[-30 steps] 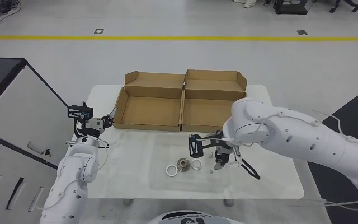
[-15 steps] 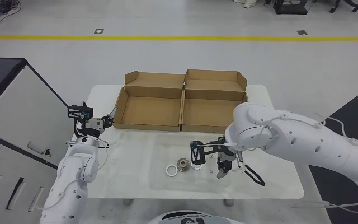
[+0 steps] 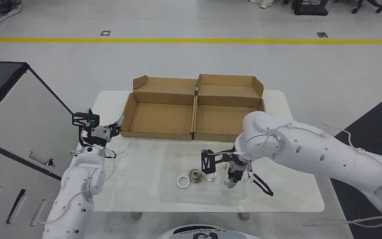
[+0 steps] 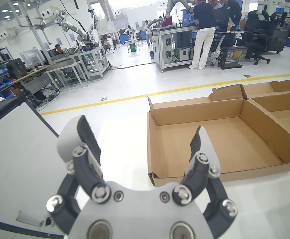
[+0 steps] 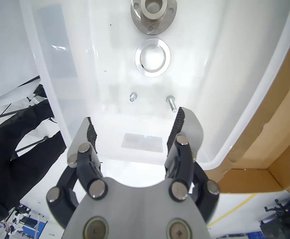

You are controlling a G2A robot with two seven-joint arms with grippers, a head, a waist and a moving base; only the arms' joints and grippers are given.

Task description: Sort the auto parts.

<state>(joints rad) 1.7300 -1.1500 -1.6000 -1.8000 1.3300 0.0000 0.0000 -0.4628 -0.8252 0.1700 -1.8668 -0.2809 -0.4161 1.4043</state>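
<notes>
The right gripper (image 5: 136, 116) hangs low over the white tray (image 5: 226, 90), jaws spread wide and empty. Two bolts lie just past its fingertips, a short bolt (image 5: 133, 96) and a longer bolt (image 5: 171, 103). Beyond them lie a steel ring (image 5: 152, 57) and a flange (image 5: 153, 15). From above, these parts sit at six o'clock of the cardboard boxes (image 3: 161, 135). The left gripper (image 4: 140, 126), also wide open and empty, hovers at nine o'clock of them.

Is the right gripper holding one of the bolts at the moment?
No, the right gripper is open and empty; both bolts lie on the white tray.
</notes>
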